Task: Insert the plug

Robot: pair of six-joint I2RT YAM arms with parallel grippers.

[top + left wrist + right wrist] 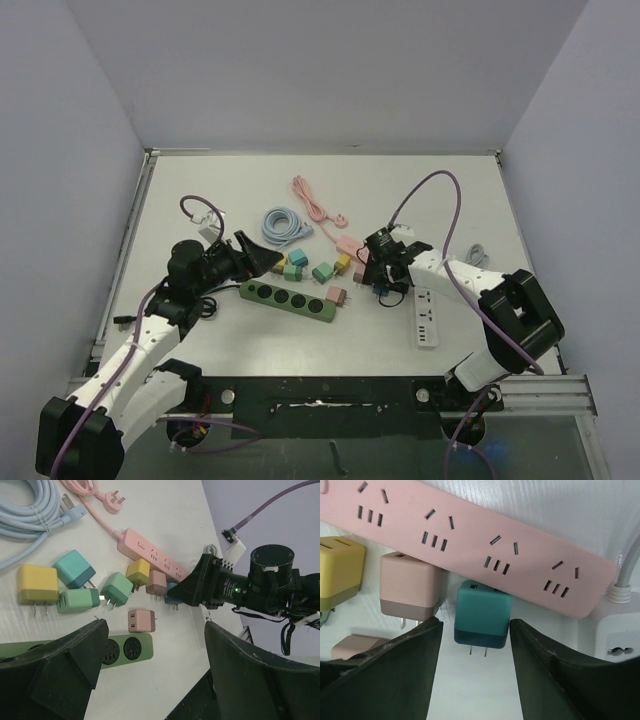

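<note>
A teal plug point(482, 612) lies on the table against the pink power strip point(470, 545), prongs toward the camera. My right gripper point(475, 623) is open and straddles it, with a finger on each side, apart from it. In the top view the right gripper point(376, 268) sits beside the pink strip point(346, 243). The green power strip point(290, 298) lies mid-table with a pink plug point(336, 296) at its right end. My left gripper point(262, 258) is open and empty, hovering near the left end of the green strip point(125, 650).
Several loose plugs lie near the strips: yellow point(37, 585), teal point(75, 569), green point(116, 589), pink point(410, 587). A white power strip point(427, 318) lies at the right. A coiled blue cable point(283, 226) and a pink cable point(315, 203) lie further back.
</note>
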